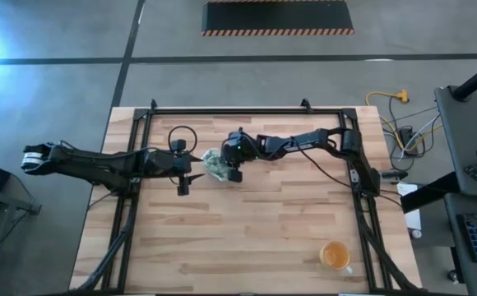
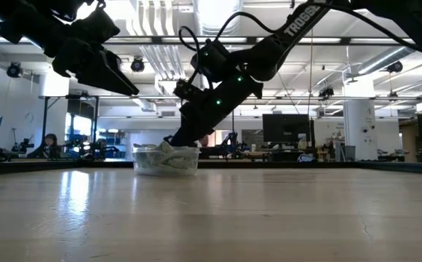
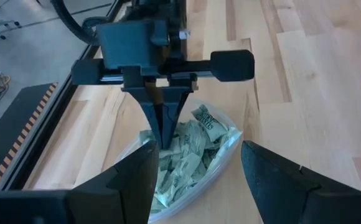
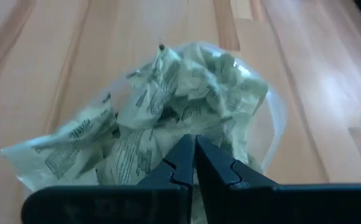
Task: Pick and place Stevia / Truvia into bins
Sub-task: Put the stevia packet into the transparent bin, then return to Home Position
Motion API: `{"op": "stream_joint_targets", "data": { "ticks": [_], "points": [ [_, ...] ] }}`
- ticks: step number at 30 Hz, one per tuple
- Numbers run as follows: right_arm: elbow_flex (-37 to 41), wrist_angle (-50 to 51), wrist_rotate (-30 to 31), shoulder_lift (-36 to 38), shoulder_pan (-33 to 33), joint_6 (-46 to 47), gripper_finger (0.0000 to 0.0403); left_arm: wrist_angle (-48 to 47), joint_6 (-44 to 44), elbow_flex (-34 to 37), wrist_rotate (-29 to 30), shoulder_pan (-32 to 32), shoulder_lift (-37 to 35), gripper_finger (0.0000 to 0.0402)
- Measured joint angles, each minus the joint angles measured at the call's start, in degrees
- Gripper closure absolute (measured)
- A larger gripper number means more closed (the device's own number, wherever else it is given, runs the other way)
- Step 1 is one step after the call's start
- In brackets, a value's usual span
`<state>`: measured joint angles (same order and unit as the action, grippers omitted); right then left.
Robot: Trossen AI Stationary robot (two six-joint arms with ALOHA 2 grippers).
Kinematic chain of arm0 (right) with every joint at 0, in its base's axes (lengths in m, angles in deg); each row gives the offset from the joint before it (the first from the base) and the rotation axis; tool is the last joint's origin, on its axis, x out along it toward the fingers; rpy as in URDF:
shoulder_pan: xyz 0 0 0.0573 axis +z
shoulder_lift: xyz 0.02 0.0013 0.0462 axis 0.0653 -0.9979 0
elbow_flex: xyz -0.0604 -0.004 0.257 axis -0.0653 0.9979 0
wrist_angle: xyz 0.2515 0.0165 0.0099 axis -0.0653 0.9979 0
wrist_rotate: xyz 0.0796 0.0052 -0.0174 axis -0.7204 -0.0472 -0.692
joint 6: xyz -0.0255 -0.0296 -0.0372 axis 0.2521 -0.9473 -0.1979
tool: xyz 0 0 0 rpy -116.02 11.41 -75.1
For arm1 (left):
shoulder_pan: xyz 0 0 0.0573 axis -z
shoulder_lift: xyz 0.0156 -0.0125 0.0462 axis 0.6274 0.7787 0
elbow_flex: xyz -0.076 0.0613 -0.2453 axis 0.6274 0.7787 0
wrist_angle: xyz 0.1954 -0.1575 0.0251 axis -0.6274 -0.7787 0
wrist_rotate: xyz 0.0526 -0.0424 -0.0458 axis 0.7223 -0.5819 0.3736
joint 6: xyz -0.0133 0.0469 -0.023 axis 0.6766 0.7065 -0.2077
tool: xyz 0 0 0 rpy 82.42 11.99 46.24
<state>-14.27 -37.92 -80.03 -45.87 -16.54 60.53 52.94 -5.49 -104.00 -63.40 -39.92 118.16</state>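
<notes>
1. Table (image 1: pixel 255 230): bare wood all round, and I see no loose packets lying on it; the orange cup (image 1: pixel 335 256) stands well apart near one corner, not part of my job.
2. Bin (image 2: pixel 166 161): the clear tub sits between my two arms, heaped with Stevia packets (image 4: pixel 180 99), so most of the work looks done.
3. Right gripper (image 3: pixel 163 138): fingers pinched together, tips down among the heap; whether they pinch a packet I cannot tell.
4. Left gripper (image 2: pixel 120 80): jaws wide, empty, hovering just beside the tub.
</notes>
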Motion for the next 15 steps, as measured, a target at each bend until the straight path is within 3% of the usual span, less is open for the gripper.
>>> {"op": "stream_joint_targets", "data": {
  "ticks": [5,9,15],
  "points": [
    [-0.64,0.10,0.63,0.54,0.00,0.16,0.0394,0.00,0.00,0.00,-0.01,0.00,0.00,0.0189],
    [-0.74,1.14,4.66,1.13,0.16,-0.13,0.0394,-0.08,0.00,0.00,0.00,0.00,0.00,0.0189],
    [-0.74,4.67,4.60,2.65,0.77,-0.53,0.0394,-1.26,0.00,0.00,0.01,0.00,0.00,0.0189]
  ]
}}
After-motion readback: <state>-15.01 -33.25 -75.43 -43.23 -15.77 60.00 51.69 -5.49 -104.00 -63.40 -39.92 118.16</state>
